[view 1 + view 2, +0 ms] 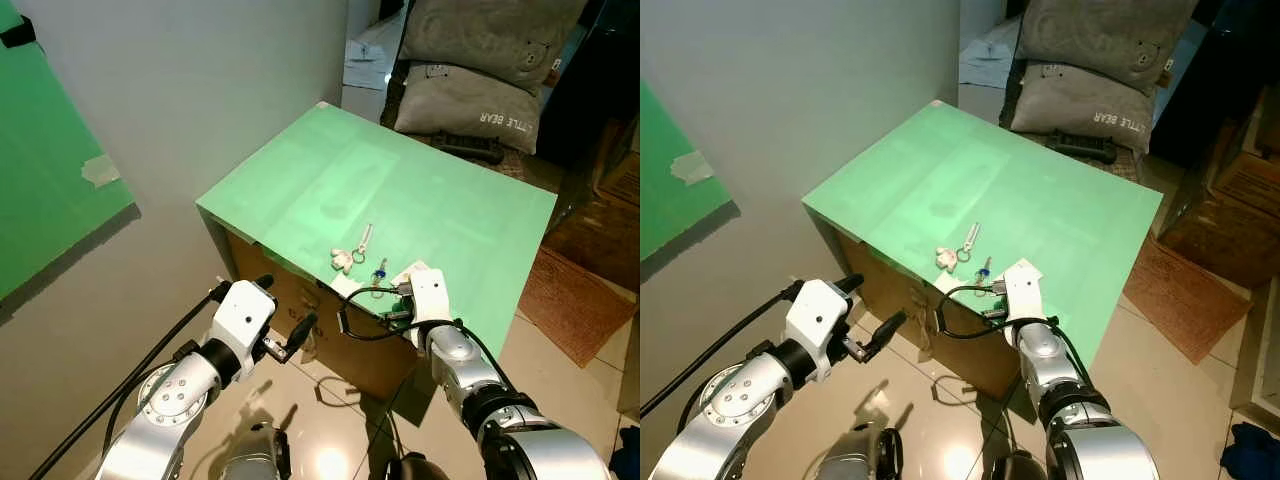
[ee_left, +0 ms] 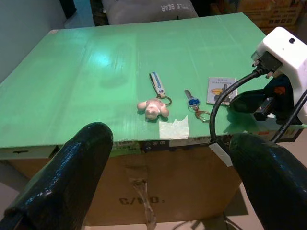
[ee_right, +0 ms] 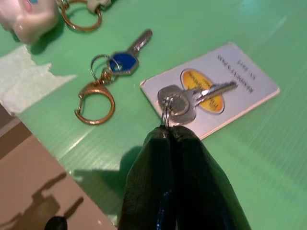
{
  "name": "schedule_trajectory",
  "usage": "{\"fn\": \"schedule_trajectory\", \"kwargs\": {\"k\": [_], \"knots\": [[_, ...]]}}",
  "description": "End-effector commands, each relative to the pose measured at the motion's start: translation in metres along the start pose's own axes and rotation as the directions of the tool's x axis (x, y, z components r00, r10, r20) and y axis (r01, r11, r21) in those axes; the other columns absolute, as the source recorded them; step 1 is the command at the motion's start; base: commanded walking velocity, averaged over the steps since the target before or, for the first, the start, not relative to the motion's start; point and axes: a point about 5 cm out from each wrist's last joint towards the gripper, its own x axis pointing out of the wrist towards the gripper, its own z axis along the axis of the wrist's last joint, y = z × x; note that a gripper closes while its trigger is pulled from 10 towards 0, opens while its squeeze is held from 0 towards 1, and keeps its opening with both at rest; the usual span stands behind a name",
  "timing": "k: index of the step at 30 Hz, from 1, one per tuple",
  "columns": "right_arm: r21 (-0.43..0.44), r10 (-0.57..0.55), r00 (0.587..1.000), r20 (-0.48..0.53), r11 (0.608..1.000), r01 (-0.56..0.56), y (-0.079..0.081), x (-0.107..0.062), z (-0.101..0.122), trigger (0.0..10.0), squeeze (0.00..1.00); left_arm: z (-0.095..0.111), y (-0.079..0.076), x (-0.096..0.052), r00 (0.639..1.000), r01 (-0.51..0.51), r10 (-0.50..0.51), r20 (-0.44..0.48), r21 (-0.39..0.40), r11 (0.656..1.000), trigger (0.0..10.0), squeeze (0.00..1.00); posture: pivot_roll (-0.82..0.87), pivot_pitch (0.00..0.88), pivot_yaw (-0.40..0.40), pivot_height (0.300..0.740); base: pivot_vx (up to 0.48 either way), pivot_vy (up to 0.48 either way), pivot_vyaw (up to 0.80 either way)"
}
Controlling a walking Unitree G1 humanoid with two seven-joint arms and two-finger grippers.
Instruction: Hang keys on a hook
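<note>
A silver key point(image 3: 192, 98) lies on a white card point(image 3: 244, 84) on the green top of a cardboard box point(image 1: 420, 190). My right gripper point(image 3: 169, 132) is shut on its ring, low over the box's near edge point(image 1: 400, 300). Beside it lie a blue-headed key point(image 3: 123, 60) with a gold clasp point(image 3: 94, 102), and a pink pig keychain point(image 1: 343, 260) with a strap. My left gripper point(image 1: 290, 305) hangs open in front of the box, higher than its top, with nothing between its fingers point(image 2: 67, 177).
Grey pillows point(image 1: 470, 100) and a black object point(image 1: 468, 148) sit behind the box. A white wall with a green panel point(image 1: 50, 180) rises on the left, a brown mat point(image 1: 575, 300) lies on the right. A black cable point(image 1: 355, 310) loops from my right wrist.
</note>
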Motion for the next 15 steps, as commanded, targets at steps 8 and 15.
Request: {"fn": "schedule_trajectory", "kwargs": {"k": [8, 15], "knots": [[-0.144, 0.045, 0.974, 0.224, 0.990, -0.013, 0.013, 0.001, 0.035, 0.0, 0.00, -0.004, 0.000, 0.002, 1.000, 0.001, -0.001, -0.014, 0.011, 1.000, 10.0, 0.00, 0.20, 0.171, 0.022, 0.703, 0.000, 0.000, 0.00], [-0.141, 0.064, 0.946, 0.318, 0.990, -0.020, 0.021, -0.002, 0.049, 0.0, 0.00, -0.002, 0.002, 0.005, 1.000, -0.001, 0.001, -0.005, 0.016, 1.000, 10.0, 0.00, 0.19, 0.151, 0.019, 0.703, 0.000, 0.000, 0.00]]}}
